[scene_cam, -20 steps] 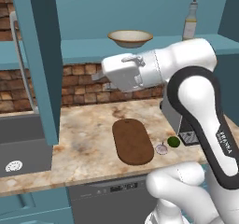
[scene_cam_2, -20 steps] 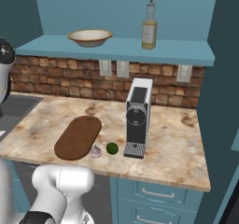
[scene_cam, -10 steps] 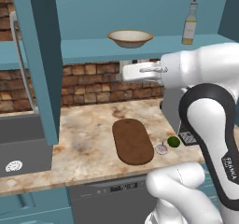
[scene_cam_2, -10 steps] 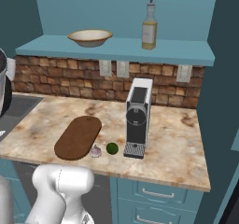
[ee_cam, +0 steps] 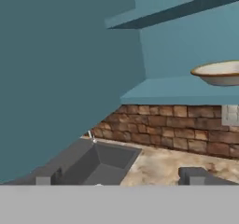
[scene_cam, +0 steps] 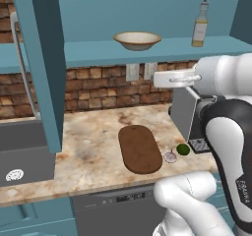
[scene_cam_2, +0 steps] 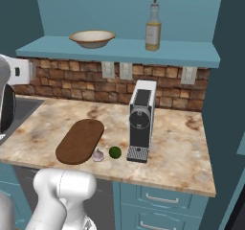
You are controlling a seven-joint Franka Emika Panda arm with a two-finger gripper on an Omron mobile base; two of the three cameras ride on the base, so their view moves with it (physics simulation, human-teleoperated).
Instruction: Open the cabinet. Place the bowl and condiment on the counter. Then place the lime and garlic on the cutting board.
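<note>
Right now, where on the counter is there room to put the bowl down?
The counter is bare to the right of the coffee machine. There is also a free strip behind the cutting board, along the brick wall. It is crowded at the front, where the garlic and lime sit between board and machine.

Red-brown brick backsplash across mid frame, white wall outlets set in it, grey sink basin at lower left, teal lower drawers at bottom right, dark dishwasher panel below.
</note>
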